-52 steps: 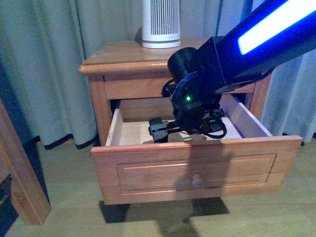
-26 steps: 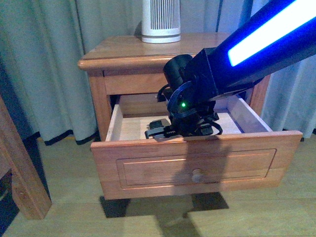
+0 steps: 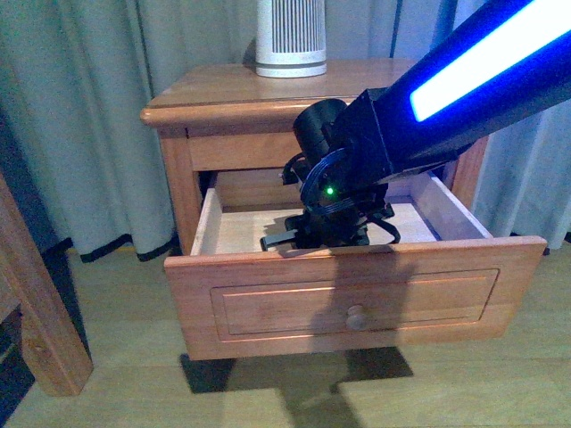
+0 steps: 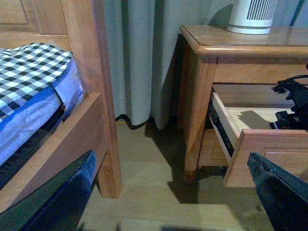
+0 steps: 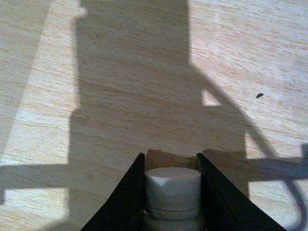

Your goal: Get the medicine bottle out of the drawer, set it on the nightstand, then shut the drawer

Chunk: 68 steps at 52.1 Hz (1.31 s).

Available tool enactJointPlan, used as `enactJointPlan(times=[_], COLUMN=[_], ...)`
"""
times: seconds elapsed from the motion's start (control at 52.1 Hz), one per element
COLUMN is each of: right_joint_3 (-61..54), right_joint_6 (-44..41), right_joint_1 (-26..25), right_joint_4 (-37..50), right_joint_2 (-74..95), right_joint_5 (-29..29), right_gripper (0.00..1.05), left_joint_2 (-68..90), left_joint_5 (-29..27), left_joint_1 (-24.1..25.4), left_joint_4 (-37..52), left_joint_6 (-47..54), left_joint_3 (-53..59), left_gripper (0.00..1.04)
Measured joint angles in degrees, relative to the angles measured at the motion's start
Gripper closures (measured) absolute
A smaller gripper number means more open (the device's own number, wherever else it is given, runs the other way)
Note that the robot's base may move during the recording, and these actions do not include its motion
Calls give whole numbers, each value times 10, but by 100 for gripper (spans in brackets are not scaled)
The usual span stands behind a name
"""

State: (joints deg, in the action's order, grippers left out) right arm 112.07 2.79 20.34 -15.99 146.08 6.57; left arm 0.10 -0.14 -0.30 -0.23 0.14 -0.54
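Note:
The nightstand (image 3: 223, 94) stands with its upper drawer (image 3: 357, 294) pulled out. My right gripper (image 3: 287, 239) reaches down inside it, partly behind the drawer front. In the right wrist view the medicine bottle (image 5: 172, 190) shows its white cap between the two black fingers (image 5: 126, 204), and my right gripper (image 5: 170, 161) is shut on it just over the pale drawer floor (image 5: 144, 86). From the front the bottle is hidden. My left gripper (image 4: 171, 159) hangs open over the floor, to the left of the nightstand (image 4: 240, 43), with nothing between its fingers.
A white ribbed appliance (image 3: 291, 40) stands at the back of the nightstand top. A wooden bed frame (image 4: 91, 96) with checked bedding (image 4: 29, 72) is on the left, curtains (image 3: 98, 107) hang behind, and the lower drawer sits under the open one.
My right gripper has sunk lower into the drawer, its fingers now mostly behind the drawer front. The drawer has stayed open.

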Motion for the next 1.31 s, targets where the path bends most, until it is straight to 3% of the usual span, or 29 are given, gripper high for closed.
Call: enactJointPlan(times=[0.269,0.538,0.729,1.017,1.305], right_joint_3=[-62,-159,-178,-24,219], right_joint_6=[-23,-18,-40,-62,-71], right_joint_1=[2,13,-16,-103,-137], right_joint_4=[36,48,81,61,7], right_joint_2=[-57,-239,-323,-275,-92], right_joint_5=[9,4,43,101,161], right_gripper=[77,77,77,77,77], left_joint_2=[0,0,0,0,0], left_joint_5=[0,0,0,0,0], left_joint_1=[0,0,0,0,0], left_joint_4=[0,0,0,0,0], left_joint_6=[0,0,0,0,0], left_joint_3=[0,0,0,0,0], left_gripper=[7,7,7,7,7])
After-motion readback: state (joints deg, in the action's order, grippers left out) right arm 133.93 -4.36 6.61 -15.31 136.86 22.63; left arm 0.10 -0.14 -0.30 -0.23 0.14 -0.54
